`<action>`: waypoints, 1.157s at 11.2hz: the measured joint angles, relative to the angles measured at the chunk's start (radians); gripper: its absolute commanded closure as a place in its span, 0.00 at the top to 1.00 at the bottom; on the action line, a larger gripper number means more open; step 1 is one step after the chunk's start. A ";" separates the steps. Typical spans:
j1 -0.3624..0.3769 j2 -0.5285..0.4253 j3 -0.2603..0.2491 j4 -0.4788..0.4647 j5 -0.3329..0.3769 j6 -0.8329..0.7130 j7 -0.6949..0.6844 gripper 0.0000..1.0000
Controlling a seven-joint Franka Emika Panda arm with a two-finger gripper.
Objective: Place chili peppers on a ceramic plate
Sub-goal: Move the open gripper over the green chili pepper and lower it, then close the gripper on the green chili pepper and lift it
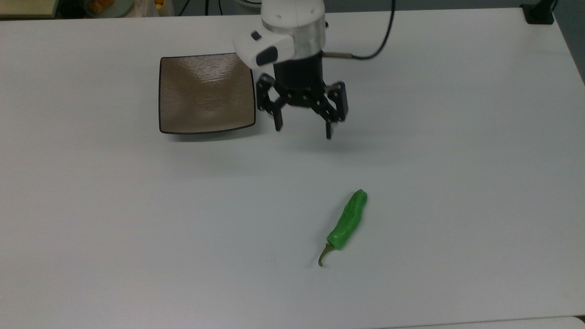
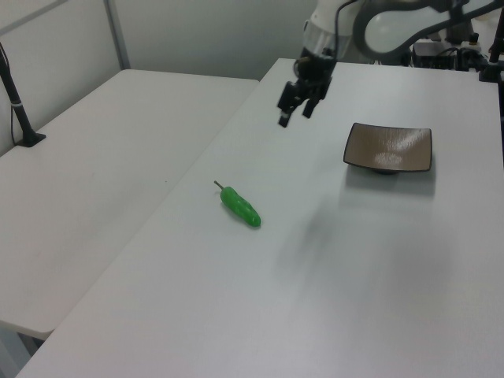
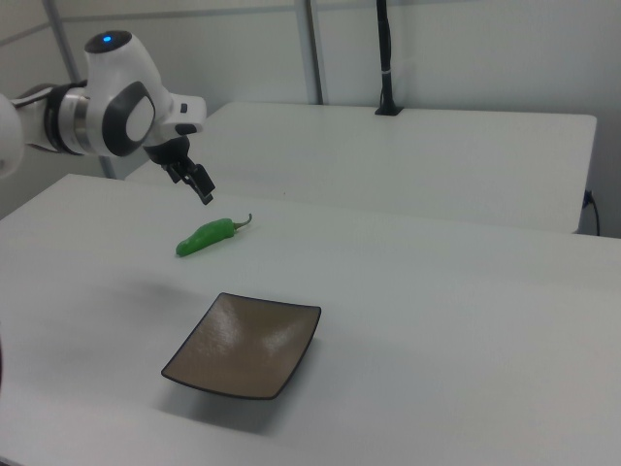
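Black two-finger tool [image 1: 303,130] spread open, empty, above white bench [image 1: 457,160], between square brown ceramic plate [image 1: 205,93] and wrinkled green chili pepper [image 1: 348,220].

- You've got a bright green chili pepper [image 1: 348,220] here, glossy, with an olive-brown stem at one end.
- Your ceramic plate [image 1: 206,93] reads glossy brown-taupe, pale sheen streaks across the top, thin dark rim all round.
- Look at the gripper [image 1: 303,130]: black fingers and black linkage.
- The arm [image 1: 292,32] above it is white, with a dark grey oval patch; in the right view you see grey bands and a small blue light.
- Your table [image 1: 457,183] is plain white, no pattern.
- A black cable [image 1: 379,43] trails off the arm.
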 measured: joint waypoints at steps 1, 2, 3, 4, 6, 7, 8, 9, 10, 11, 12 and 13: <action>0.020 0.060 0.000 0.038 0.000 0.063 0.042 1.00; 0.034 0.097 0.001 0.064 -0.008 0.081 0.064 1.00; 0.051 0.142 0.001 0.105 -0.023 0.088 0.097 1.00; 0.064 0.185 0.001 0.151 -0.035 0.088 0.133 1.00; 0.089 0.271 0.002 0.225 -0.083 0.093 0.205 1.00; 0.100 0.306 0.002 0.243 -0.112 0.114 0.246 1.00; 0.108 0.337 0.002 0.252 -0.149 0.126 0.287 1.00; 0.111 0.371 0.002 0.262 -0.182 0.133 0.322 1.00; 0.112 0.407 0.001 0.281 -0.196 0.155 0.342 1.00; 0.112 0.443 0.001 0.302 -0.201 0.184 0.355 1.00; 0.114 0.472 0.001 0.316 -0.202 0.219 0.356 1.00; 0.120 0.498 0.002 0.324 -0.203 0.256 0.357 0.92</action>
